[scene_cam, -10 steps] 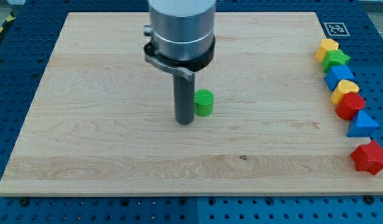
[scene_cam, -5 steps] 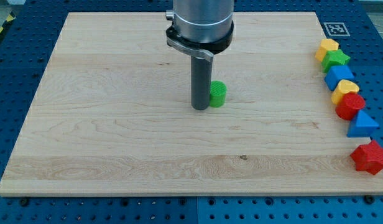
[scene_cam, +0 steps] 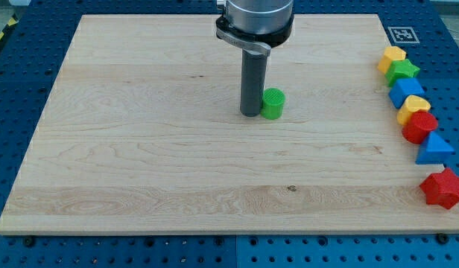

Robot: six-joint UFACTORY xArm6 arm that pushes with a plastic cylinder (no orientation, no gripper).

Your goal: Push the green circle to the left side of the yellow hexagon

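Note:
The green circle (scene_cam: 273, 104) is a small green cylinder near the middle of the wooden board (scene_cam: 140, 149), a little toward the view's top. My tip (scene_cam: 250, 113) stands right against its left side, touching it. A yellow heart (scene_cam: 413, 108) sits at the board's right edge, between a blue block and a red block. A second yellow block (scene_cam: 391, 57) lies at the top of that column; that one is the named hexagon.
A column of blocks runs down the view's right edge: a green star (scene_cam: 402, 71), a blue block (scene_cam: 405, 91), a red block (scene_cam: 419, 126), a blue triangle (scene_cam: 435, 148) and a red star (scene_cam: 442, 187). A marker tag (scene_cam: 399, 34) sits at top right.
My tip has moved toward the view's right and slightly up, and the green circle has slid with it, from about the board's middle toward the right.

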